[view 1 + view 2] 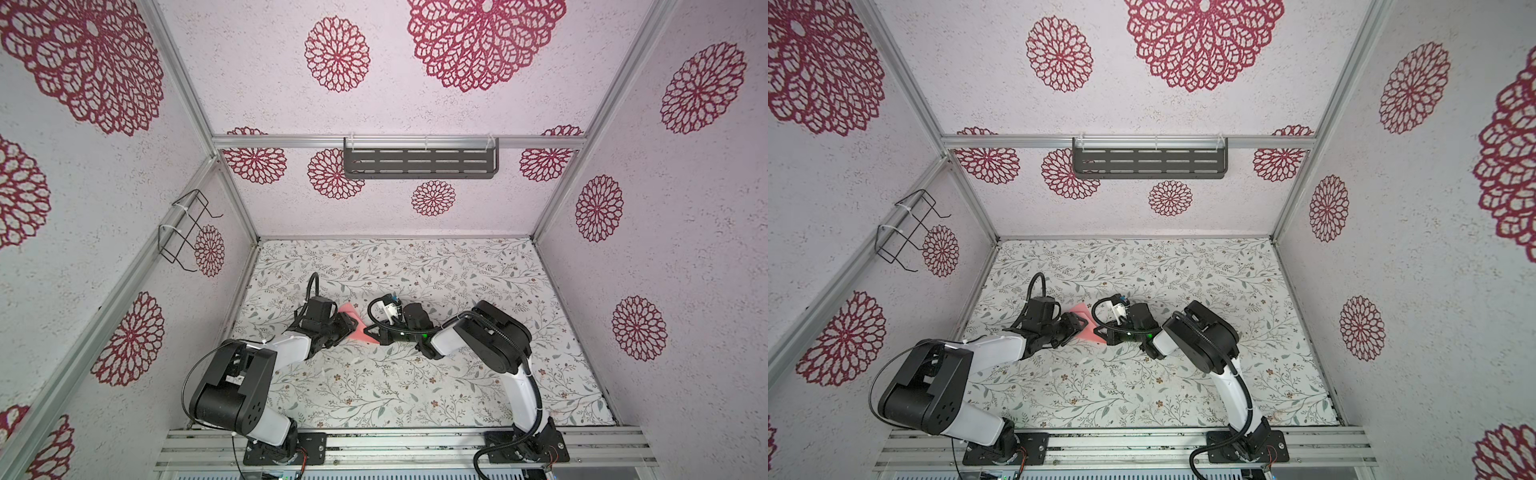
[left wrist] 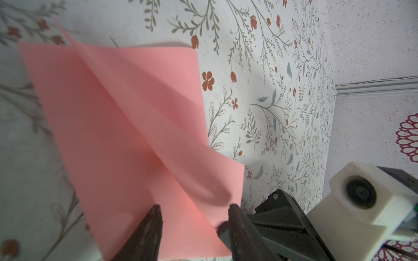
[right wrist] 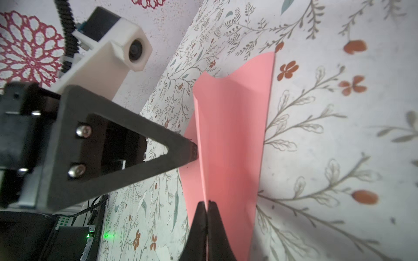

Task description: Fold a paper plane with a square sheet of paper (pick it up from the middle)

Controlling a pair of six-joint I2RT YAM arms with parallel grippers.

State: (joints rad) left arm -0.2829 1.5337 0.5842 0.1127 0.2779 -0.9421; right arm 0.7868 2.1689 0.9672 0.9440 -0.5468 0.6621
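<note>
My right gripper (image 3: 207,204) is pinched shut on the raised crease of the pink paper (image 3: 230,135). My left gripper (image 2: 195,217), half open, stands astride the same crease, which runs ahead from its jaws.

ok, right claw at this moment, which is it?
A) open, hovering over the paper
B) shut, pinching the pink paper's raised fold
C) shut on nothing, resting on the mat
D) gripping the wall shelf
B: in the right wrist view the right claw has its fingers pressed together, with the raised middle fold of the pink paper caught between them.
</note>
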